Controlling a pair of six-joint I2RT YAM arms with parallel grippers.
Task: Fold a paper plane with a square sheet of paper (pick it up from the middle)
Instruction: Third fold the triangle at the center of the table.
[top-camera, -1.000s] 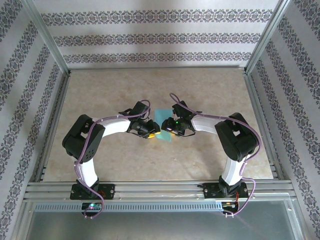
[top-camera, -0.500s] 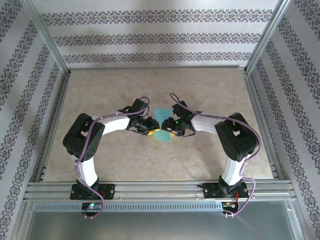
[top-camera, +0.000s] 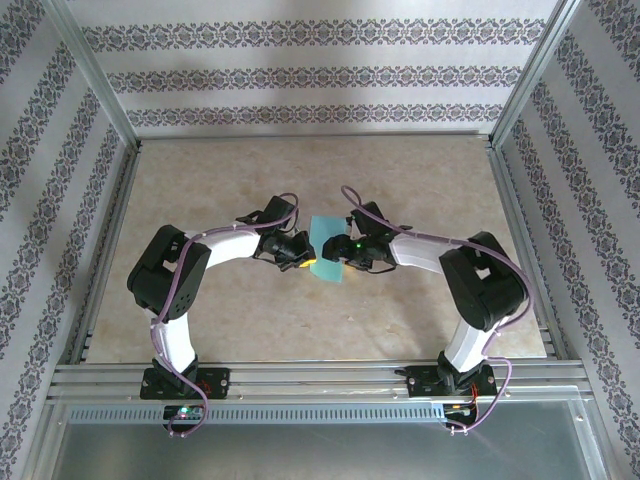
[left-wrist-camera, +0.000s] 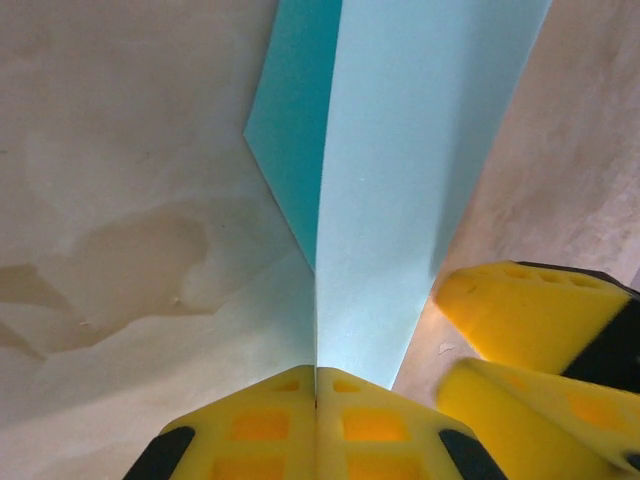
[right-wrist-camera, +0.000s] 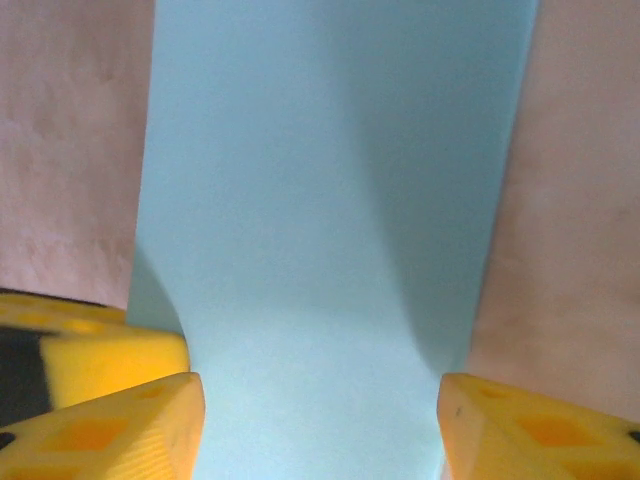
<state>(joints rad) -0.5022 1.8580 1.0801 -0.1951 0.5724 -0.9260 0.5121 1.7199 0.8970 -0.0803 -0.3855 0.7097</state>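
- Now my left claw (left-wrist-camera: 316, 372) is shut tight on one edge of the square sheet of paper (left-wrist-camera: 400, 190).
- Its two yellow fingers (left-wrist-camera: 255, 425) press together, with the thin teal sheet pinched between them.
- My right claw (right-wrist-camera: 315, 400) has its tips wide apart, and the pale sheet runs between them.
- The paper sits near the middle of the tan table (top-camera: 420, 180), right between my two claws.
- Part of the sheet bends up off the table by my left claw.
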